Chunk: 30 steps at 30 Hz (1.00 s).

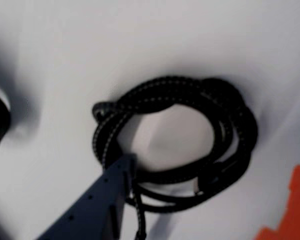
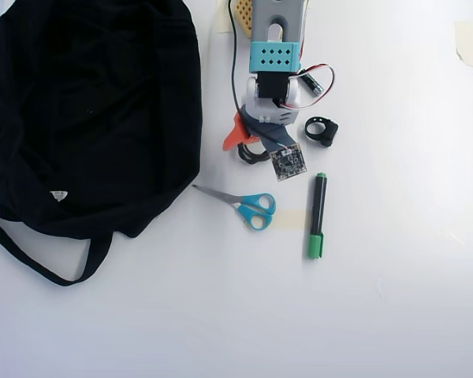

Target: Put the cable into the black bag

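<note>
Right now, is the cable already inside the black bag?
No. In the overhead view the cable lies on the white table under the arm, apart from the black bag.

The bag (image 2: 94, 110) is lying on the table (image 2: 394, 299), filling the left side of the overhead view. Its strap (image 2: 31, 256) is trailing out below it. The arm (image 2: 274, 71) is reaching down from the top edge, just right of the bag. The cable (image 2: 252, 154) is lying under the arm's tip, mostly hidden there. In the wrist view the cable (image 1: 180, 145) is sitting coiled in the middle, with one finger (image 1: 110, 195) touching its lower left side. The clip (image 2: 322, 130) is lying right of the arm. The scissors (image 2: 244, 206) are lying below the cable. The pen (image 2: 317, 215) is lying right of the scissors, pointing up and down.
</note>
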Tool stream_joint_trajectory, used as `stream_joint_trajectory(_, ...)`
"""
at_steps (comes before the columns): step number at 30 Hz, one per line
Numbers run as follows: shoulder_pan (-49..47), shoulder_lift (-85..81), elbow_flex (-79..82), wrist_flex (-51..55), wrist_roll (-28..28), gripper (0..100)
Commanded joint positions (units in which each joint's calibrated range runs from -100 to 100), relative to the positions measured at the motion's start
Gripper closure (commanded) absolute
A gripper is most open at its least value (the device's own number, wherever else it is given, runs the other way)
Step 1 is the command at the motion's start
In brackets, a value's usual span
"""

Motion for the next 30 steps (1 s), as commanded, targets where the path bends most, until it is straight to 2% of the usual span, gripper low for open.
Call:
stream_joint_trajectory(1,-0.44,-0.54,-0.28,-1.32,0.21,61)
stream_joint_trajectory(30,-0.52,3.11,1.61,-5.79,0.21,61)
